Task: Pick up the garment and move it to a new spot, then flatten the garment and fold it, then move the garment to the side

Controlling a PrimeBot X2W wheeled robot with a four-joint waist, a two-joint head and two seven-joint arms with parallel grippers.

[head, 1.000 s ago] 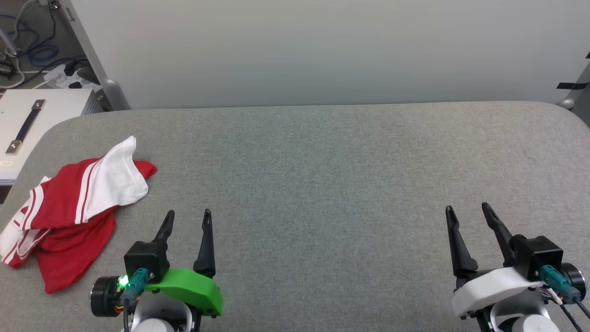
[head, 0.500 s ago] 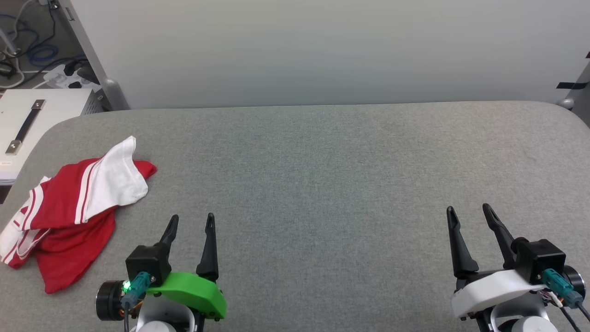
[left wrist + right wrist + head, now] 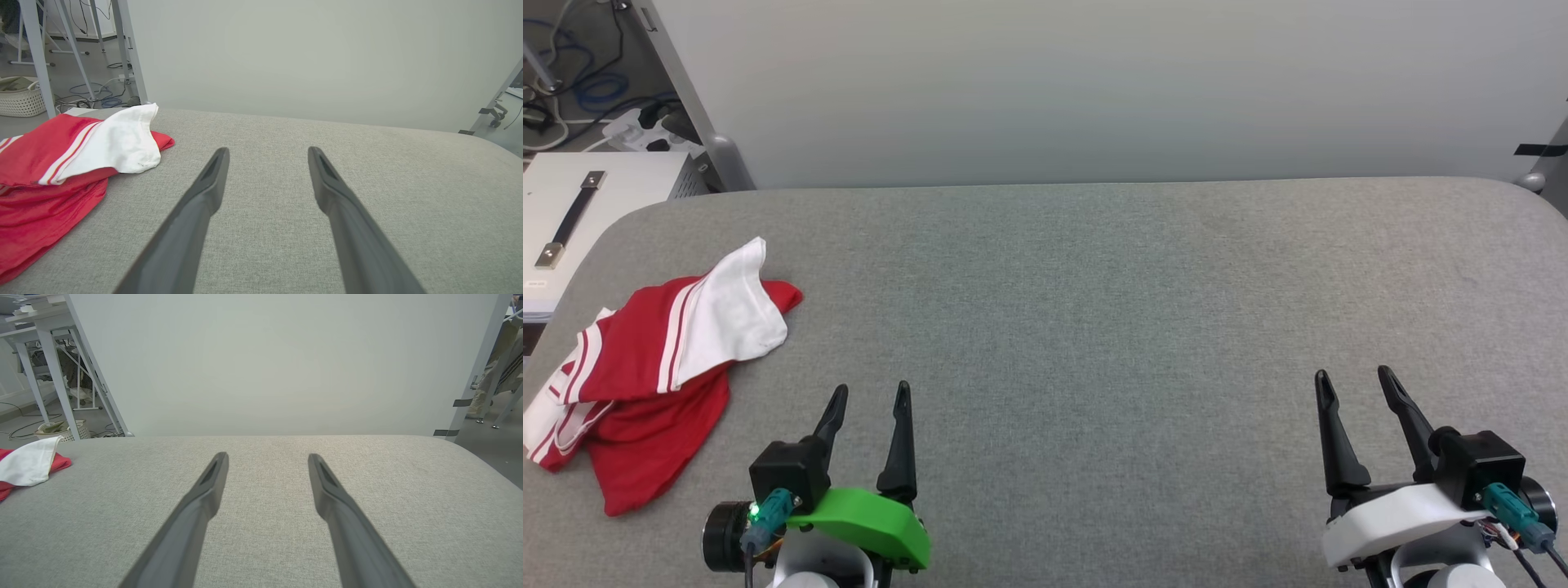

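Grey surface (image 3: 1094, 286), garment (image 3: 645, 367) left of jaws

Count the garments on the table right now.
1. The red-and-white jersey T-shirt lies crumpled at the left end of the grey table, left of the left tool; its folds could hide something smaller.

Bright, even light — soft shadows, sharp

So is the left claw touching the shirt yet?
Apart. The head view shows bare grey table between the left claw and the shirt.
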